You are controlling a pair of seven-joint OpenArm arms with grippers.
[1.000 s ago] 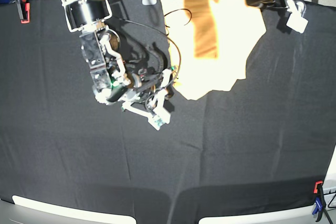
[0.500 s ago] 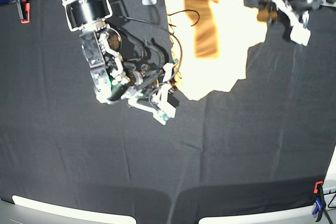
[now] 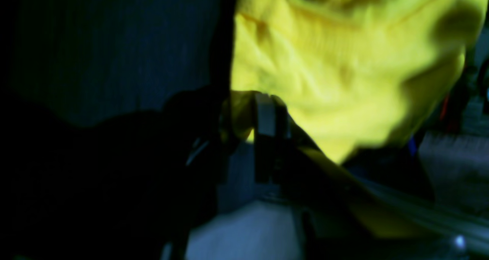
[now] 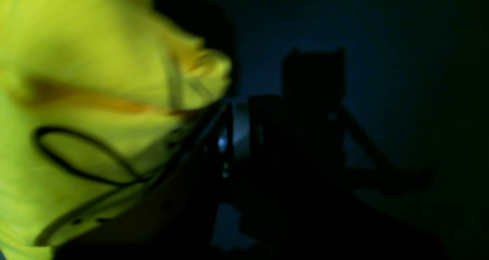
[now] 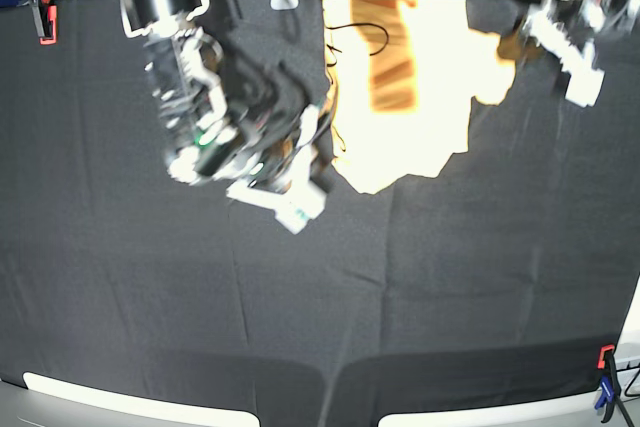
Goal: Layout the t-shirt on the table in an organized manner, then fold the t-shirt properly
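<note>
The table, dark cloth with white edge strips, spreads beneath both grippers. On it the shirt lies between them, its broad part nearer the right gripper, a narrower part reaching out to the left gripper. The left gripper's fingers are nearly together, with the shirt's edge beside them, not held. The right gripper is closed with nothing in its grip, just beside the shirt's side. A thin black cable loops over the shirt, near the right gripper. Red clamps sit at the rim, well apart from either gripper.
</note>
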